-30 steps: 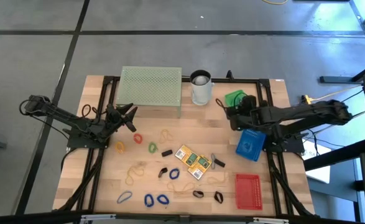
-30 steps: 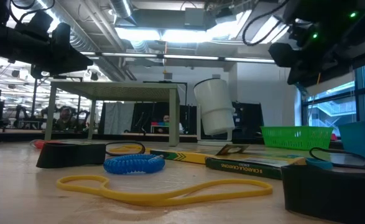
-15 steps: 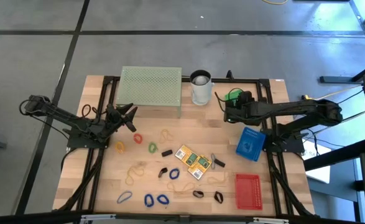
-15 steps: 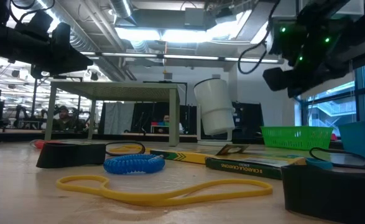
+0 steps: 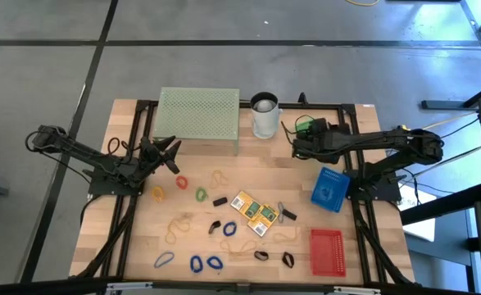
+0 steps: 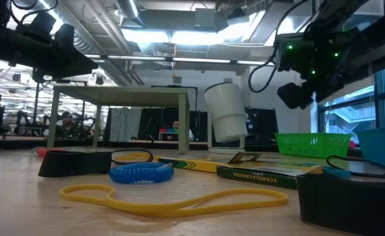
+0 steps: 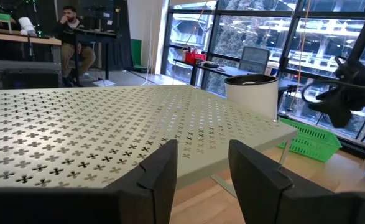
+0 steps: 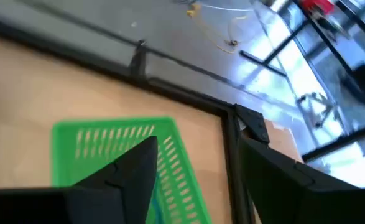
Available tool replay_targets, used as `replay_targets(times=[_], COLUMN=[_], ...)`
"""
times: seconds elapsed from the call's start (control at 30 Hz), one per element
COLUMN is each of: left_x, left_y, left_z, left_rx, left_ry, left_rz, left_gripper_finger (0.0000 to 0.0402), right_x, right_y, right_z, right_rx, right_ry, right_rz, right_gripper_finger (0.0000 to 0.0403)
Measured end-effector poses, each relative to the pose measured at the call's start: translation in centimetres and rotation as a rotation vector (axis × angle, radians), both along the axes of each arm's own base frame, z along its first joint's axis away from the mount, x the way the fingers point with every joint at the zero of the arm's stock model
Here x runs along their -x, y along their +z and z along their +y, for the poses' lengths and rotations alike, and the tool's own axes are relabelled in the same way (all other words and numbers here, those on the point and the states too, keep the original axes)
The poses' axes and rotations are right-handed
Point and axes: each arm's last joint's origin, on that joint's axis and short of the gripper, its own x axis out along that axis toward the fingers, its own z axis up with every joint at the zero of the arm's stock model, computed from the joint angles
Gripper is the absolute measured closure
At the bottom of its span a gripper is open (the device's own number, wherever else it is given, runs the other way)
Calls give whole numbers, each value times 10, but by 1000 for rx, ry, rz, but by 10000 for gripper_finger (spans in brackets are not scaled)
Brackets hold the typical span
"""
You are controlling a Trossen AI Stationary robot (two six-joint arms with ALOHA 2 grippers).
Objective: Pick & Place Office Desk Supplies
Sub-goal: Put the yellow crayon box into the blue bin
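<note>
The office desk supplies lie loose on the wooden table: yellow card packs (image 5: 253, 211), black binder clips (image 5: 220, 201), and rubber bands in red (image 5: 180, 181), green (image 5: 201, 194), blue (image 5: 205, 263) and tan (image 5: 177, 226). My right gripper (image 5: 297, 141) (image 8: 198, 149) hangs open above the green basket (image 5: 309, 126) (image 8: 117, 155) at the far right, with nothing between its fingers. My left gripper (image 5: 175, 156) (image 7: 202, 149) waits open and bare at the near left corner of the pale green mesh stand (image 5: 199, 119).
A white cup (image 5: 265, 115) stands between the mesh stand and the green basket. A blue basket (image 5: 330, 188) and a red basket (image 5: 325, 250) sit along the right side. A black frame (image 5: 142, 104) runs round the table's edges.
My right gripper has gone toward the table's far edge and a little to the left, and has come down over the green basket. My left arm has kept still.
</note>
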Motion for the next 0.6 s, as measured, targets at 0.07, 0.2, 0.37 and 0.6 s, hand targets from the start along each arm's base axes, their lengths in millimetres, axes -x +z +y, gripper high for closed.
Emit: replay_targets(times=[0.07, 0.2, 0.37, 0.6], left_x=[0, 0, 0, 0], left_y=[0, 0, 0, 0], left_z=[0, 0, 0, 0], left_rx=[0, 0, 0, 0], left_ry=[0, 0, 0, 0], left_rz=[1, 0, 0, 0], left_gripper_finger=[263, 263, 263, 263], right_x=[-3, -16, -37, -54], right_y=[-1, -4, -6, 0], right_z=[5, 21, 48, 89], right_rx=[-63, -224, -447, -486], right_ry=[71, 290, 692, 1288], right_rz=[42, 101, 99, 175], right_gripper_finger=[186, 207, 237, 268])
